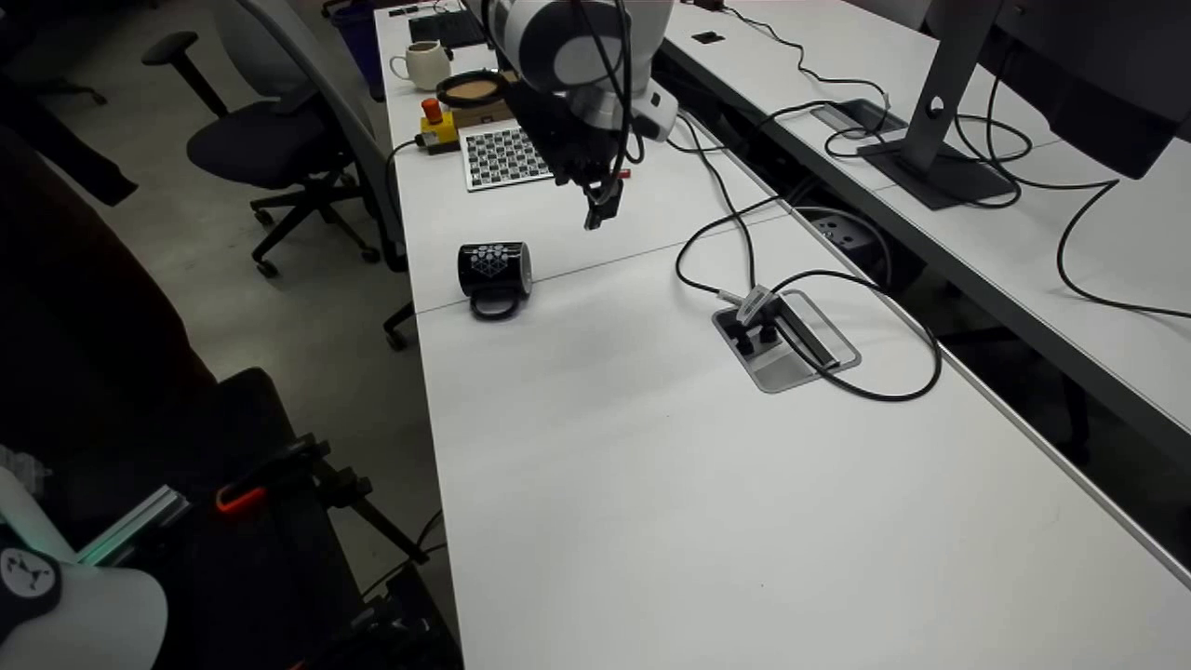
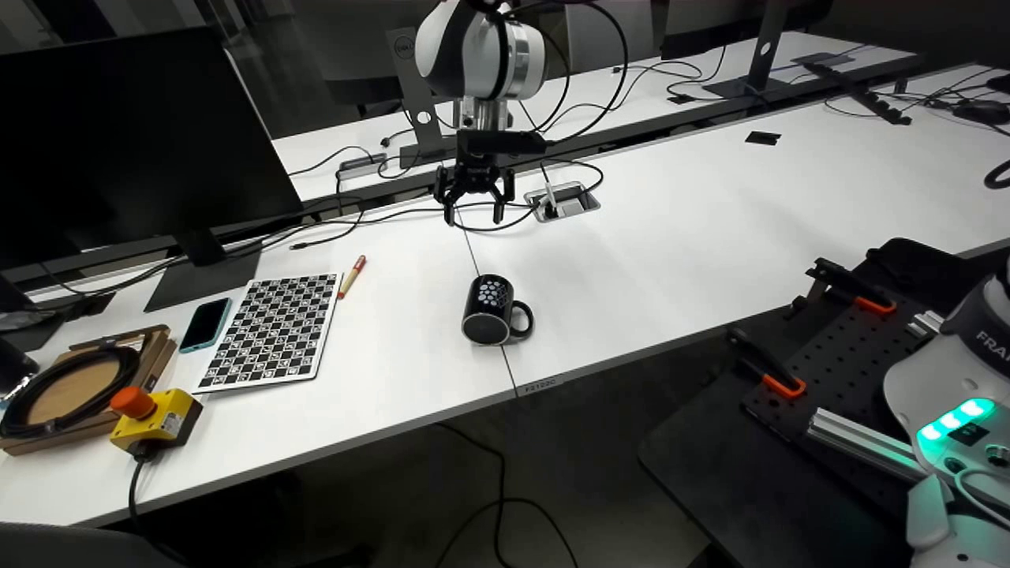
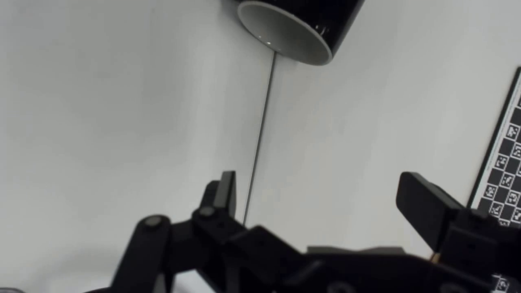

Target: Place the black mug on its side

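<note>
The black mug [image 1: 493,265] lies on its side on the white table, near one long edge and over the seam. In an exterior view its base and its handle, out to one side, face the camera [image 2: 488,312]. In the wrist view its dark wall [image 3: 325,18] and pale open mouth show at the top edge; the rest is cut off. My gripper [image 2: 474,213] is open and empty, above the table and apart from the mug, on the side its mouth faces. The fingers are spread wide in the wrist view [image 3: 317,179].
A checkered board [image 2: 276,331], a red-tipped pen [image 2: 352,276], a phone [image 2: 206,324] and a yellow emergency stop [image 2: 158,418] lie to one side. A socket box [image 1: 786,344] with looping cables is set into the table. A white mug [image 1: 428,65] stands farther off.
</note>
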Tool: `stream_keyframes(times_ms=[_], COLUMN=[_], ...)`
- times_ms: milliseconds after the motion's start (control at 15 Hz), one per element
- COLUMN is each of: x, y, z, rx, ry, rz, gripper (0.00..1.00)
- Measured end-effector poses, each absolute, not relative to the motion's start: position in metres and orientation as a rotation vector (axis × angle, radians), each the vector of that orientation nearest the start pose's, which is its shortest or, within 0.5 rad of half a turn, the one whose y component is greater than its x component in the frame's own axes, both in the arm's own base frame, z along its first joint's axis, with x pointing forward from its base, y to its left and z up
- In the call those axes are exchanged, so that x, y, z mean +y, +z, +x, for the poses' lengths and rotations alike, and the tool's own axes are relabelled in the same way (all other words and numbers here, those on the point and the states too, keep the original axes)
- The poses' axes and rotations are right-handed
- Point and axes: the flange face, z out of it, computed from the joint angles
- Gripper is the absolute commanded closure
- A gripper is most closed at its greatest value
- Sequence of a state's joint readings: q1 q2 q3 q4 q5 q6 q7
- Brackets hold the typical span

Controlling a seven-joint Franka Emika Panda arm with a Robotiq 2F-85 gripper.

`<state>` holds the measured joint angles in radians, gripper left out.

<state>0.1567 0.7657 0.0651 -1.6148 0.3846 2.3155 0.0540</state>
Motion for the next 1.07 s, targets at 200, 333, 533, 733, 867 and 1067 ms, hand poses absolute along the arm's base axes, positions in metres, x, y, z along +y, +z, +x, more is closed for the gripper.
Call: stream_keyframes(times_ms=[200, 333, 533, 733, 867, 1067], x=[0.157, 0.157, 0.151, 0.142, 0.136, 0.128], y=[0.185, 0.193, 0.203, 0.212, 0.218, 0.224], z=[0.655, 0.647, 0.634, 0.62, 0.609, 0.593], rx=[0.061, -0.007, -0.118, -0.24, -0.309, -0.372], ry=[0.151, 0.149, 0.148, 0.15, 0.156, 0.172], rz=[-2.853, -2.854, -2.865, -2.893, -2.915, -2.949], gripper=[0.0, 0.0, 0.0, 0.0, 0.0, 0.0])
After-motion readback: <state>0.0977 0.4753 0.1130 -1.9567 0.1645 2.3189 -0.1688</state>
